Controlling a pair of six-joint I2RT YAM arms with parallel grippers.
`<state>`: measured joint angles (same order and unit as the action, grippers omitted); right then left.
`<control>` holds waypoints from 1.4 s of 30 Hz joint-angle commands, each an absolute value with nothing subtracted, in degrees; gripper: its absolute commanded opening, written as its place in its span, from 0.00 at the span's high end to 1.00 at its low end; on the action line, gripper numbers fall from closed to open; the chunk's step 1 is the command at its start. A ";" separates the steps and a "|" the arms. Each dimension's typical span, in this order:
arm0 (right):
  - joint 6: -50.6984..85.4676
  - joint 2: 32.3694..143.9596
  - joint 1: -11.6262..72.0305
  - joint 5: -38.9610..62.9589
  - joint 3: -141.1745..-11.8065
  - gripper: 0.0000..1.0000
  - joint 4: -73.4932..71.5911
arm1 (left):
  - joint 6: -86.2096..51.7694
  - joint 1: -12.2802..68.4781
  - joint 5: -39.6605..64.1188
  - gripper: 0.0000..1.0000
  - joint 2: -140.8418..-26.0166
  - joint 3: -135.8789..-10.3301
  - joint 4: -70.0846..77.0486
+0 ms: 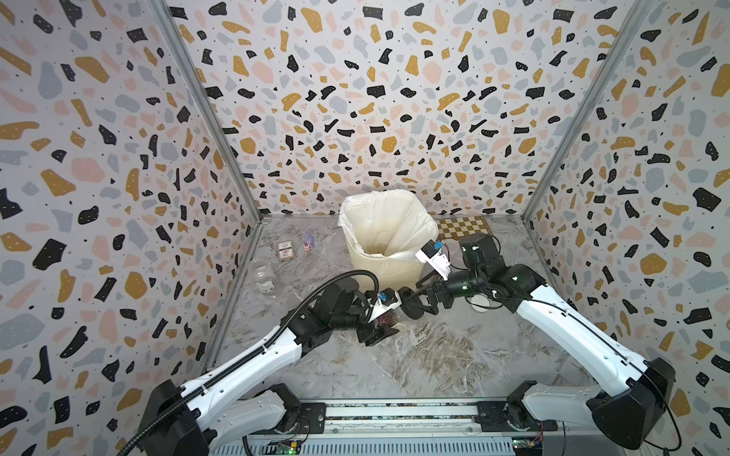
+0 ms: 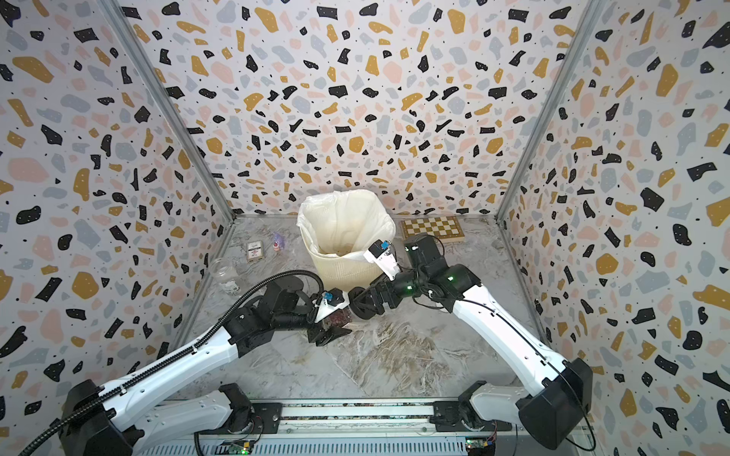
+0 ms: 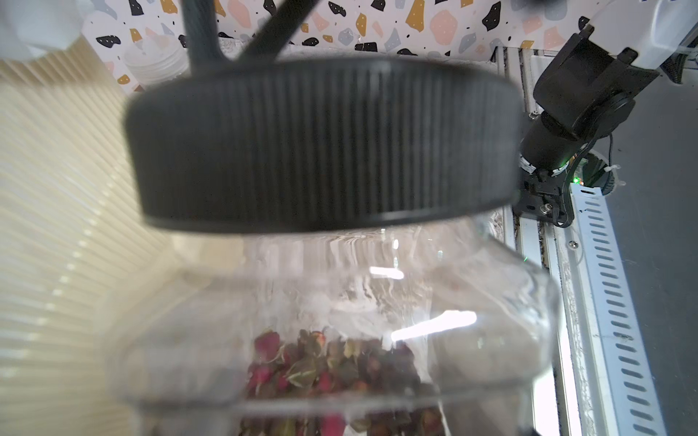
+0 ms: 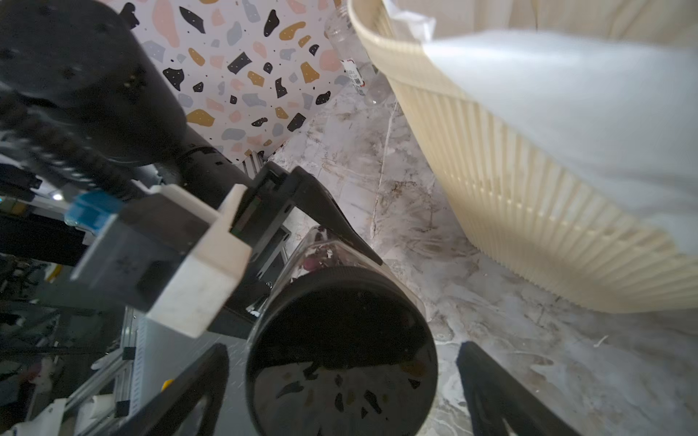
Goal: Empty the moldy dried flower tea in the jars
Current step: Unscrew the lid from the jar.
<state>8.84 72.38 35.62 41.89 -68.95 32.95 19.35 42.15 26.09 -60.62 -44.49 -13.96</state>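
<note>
One jar (image 3: 340, 302) lies clamped in the left jaws, its black lid (image 4: 342, 355) between the parted right jaws.

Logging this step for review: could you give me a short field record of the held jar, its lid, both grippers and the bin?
held jar: clear, roughly on its side, lid end toward the right arm
contents: dried flower tea, part full
black lid: on the jar's mouth
left gripper: closed on the jar body
right gripper: open, fingers either side of the lid, gaps showing
bin: cream, ribbed, white bag, upright behind the jar
other jar: clear, upright near the left wall
</note>
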 commanded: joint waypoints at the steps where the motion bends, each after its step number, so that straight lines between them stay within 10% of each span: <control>1: 14.52 70.90 35.69 42.12 -68.92 0.02 31.93 | 19.50 41.90 25.26 0.29 -58.78 -43.86 -10.75; 21: 7.91 74.16 38.38 42.65 -70.50 0.17 32.84 | 19.38 41.88 28.26 0.30 -58.75 -44.38 -11.73; 42: -50.11 65.78 38.29 47.97 -62.31 0.18 29.26 | 22.41 41.47 46.47 0.30 -59.37 -48.09 -21.07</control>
